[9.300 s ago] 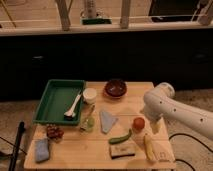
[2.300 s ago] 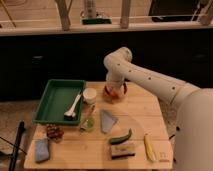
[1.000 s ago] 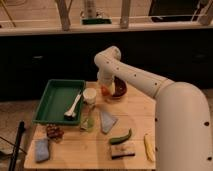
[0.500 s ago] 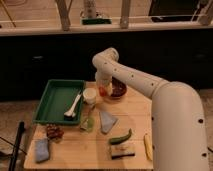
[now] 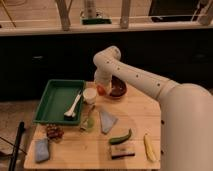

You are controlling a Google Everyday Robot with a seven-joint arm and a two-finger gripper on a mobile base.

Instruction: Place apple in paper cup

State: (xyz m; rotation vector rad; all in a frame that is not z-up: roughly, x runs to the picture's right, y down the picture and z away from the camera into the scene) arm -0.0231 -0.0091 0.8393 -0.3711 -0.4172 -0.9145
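The apple [image 5: 101, 90] is a small red-orange fruit held at the tip of my gripper [image 5: 101, 88], just right of and slightly above the rim of the cream-white paper cup [image 5: 90, 95]. The cup stands upright on the wooden table [image 5: 135, 120] beside the green tray. My white arm reaches in from the right and bends down over the far part of the table. The apple touches or nearly touches the cup's right rim; I cannot tell which.
A dark red-brown bowl [image 5: 118, 89] sits right behind the gripper. A green tray [image 5: 55, 100] with a white utensil [image 5: 73, 106] lies left. A green bottle [image 5: 89, 122], grey cloth [image 5: 106, 120], green pepper [image 5: 120, 138], sponge [image 5: 122, 151], banana [image 5: 149, 147], blue cloth [image 5: 42, 149] and snack [image 5: 53, 132] lie nearer.
My gripper carried the apple from the table's right side past the bowl to the left; over the last second it has edged further toward the cup.
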